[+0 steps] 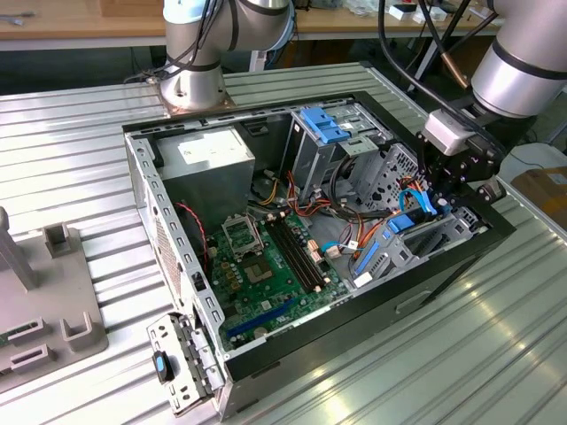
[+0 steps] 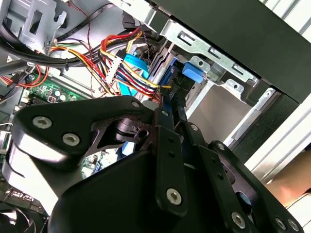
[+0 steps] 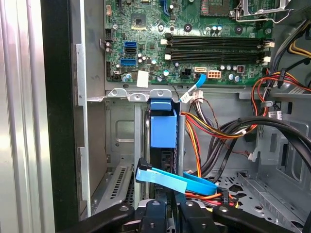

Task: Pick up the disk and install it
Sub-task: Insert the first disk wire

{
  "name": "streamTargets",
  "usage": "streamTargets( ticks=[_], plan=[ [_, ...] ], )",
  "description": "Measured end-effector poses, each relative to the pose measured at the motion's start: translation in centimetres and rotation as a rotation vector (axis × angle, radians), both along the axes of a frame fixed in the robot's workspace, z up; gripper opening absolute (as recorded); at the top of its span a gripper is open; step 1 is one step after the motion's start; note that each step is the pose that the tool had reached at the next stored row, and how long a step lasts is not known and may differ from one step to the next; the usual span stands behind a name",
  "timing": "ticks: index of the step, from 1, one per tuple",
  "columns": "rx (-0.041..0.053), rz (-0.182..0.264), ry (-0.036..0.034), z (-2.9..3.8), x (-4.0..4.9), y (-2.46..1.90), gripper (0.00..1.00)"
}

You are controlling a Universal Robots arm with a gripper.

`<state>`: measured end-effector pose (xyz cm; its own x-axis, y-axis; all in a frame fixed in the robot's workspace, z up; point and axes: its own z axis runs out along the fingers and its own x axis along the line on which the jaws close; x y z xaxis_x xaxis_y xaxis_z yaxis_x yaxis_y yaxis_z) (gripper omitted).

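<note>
Hand (image 2: 171,104) is seen at the top of the open case (image 1: 461,266), fingers narrowed edgewise on the disk (image 3: 163,127). Disk is stood upright in the drive bay by the case's front wall, blue tab uppermost. Beyond it, loose cables (image 3: 214,133), then the motherboard (image 3: 194,39).

no lettering, number or sign can be read anywhere here. the white label on the power supply (image 1: 209,152) in the exterior view carries print too fine to make out, and the small white sticker on the motherboard (image 3: 142,78) in the first wrist view looks blank. the board's own markings are illegible specks.
</note>
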<state>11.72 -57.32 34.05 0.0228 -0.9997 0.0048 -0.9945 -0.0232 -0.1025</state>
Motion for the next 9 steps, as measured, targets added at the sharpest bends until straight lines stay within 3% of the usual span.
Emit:
streamTargets(
  ticks=[2,3,4,9],
  plan=[
    [-0.0002,0.000,0.0003,0.00,0.00,0.00,0.17],
    [-0.0016,0.000,0.0147,0.01,0.00,0.00,0.17],
    [-0.0014,0.000,0.0196,0.00,0.00,0.00,0.17],
    [-0.0014,0.000,0.0234,0.00,0.00,0.00,0.17]
  ],
)
